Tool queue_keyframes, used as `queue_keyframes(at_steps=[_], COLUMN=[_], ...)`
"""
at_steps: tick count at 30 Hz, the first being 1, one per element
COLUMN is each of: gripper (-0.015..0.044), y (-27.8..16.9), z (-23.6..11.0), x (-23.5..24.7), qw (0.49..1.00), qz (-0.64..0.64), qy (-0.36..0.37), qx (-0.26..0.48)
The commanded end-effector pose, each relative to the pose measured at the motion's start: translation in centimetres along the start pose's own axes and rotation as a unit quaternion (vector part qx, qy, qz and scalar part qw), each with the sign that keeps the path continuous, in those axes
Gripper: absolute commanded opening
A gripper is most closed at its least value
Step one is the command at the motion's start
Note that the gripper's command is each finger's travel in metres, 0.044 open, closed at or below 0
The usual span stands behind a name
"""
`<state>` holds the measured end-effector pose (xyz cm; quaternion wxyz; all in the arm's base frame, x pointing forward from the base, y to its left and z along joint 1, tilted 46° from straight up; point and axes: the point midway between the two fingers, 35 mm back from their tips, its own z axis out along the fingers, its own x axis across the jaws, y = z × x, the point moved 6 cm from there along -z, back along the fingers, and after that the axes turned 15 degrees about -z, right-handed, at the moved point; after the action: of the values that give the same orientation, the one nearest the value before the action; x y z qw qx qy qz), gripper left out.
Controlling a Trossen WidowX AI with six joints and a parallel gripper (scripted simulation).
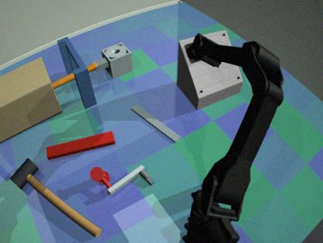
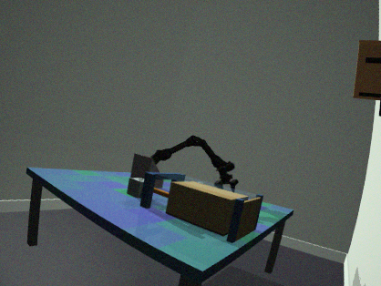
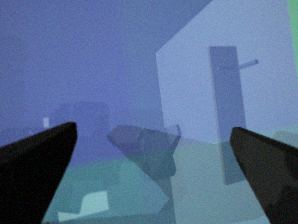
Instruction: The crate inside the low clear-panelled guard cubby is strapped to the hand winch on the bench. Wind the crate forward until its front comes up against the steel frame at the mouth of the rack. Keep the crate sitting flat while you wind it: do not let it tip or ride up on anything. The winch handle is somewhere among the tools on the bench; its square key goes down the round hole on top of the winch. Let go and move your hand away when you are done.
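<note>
The tan crate (image 1: 23,97) (image 2: 210,205) sits flat to the left of the blue steel frame (image 1: 79,73) (image 2: 148,188), with a gap between them. An orange strap (image 1: 73,75) runs through the frame to the grey winch cube (image 1: 117,59) (image 2: 135,186), whose top hole is empty. The winch handle (image 1: 125,179), a grey bar with a red knob (image 1: 97,174), lies on the bench in front. My gripper (image 3: 155,132) (image 1: 210,226) (image 2: 226,182) is open and empty, low over the bench's near right part, well right of the handle.
A red bar (image 1: 81,144), a grey flat strip (image 1: 156,123) and a hammer (image 1: 54,197) lie around the handle. The grey arm base block (image 1: 210,81) stands at the back right. A dark blurred shape (image 3: 145,150) lies between the fingers in the wrist view.
</note>
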<state>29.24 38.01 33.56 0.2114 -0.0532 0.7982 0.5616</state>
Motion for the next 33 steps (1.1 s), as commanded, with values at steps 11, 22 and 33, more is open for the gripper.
queue_keyframes(at_steps=[11, 22, 33], gripper=[0.0440, 0.0440, 0.0440], y=[-16.7, -24.0, -25.0], z=[-7.1, -13.8, -9.6], x=[-3.5, -3.0, -1.7], qw=[0.916, 0.775, 0.775], qz=[0.344, 0.576, 0.576], qy=[0.032, 0.040, 0.041], qx=[0.202, 0.257, 0.256])
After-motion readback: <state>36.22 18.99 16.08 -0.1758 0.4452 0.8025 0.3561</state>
